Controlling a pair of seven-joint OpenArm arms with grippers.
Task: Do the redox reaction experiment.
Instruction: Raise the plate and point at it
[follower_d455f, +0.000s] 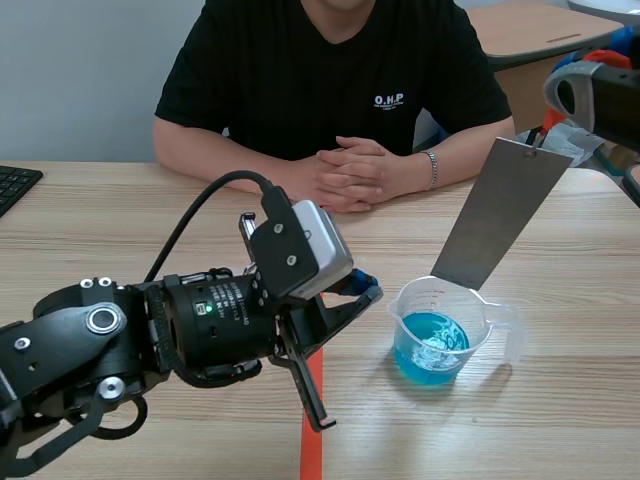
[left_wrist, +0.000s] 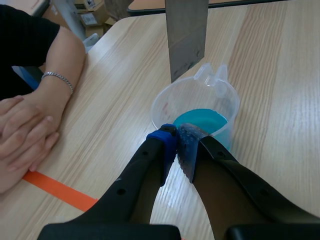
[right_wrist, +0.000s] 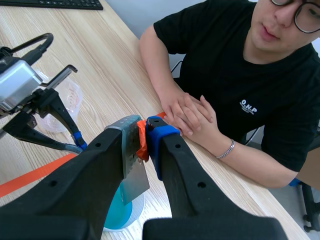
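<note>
Two hands engaged. Left hand (left_wrist: 177, 142): fingertips together, gripping nothing, tips just beside near wall of beaker (left_wrist: 162, 107), probably to steady it. Beaker upright on worktop (follower_d455f: 150, 220), holds blue liquid (follower_d455f: 430, 345). Metal strip (follower_d455f: 495, 215): upper end clamped in right hand (right_wrist: 141, 135), long axis steeply tilted, lower end pointing down at beaker mouth, above liquid; judged poised for dipping. Person's clasped hands (follower_d455f: 350, 170) beyond, well apart.
</note>
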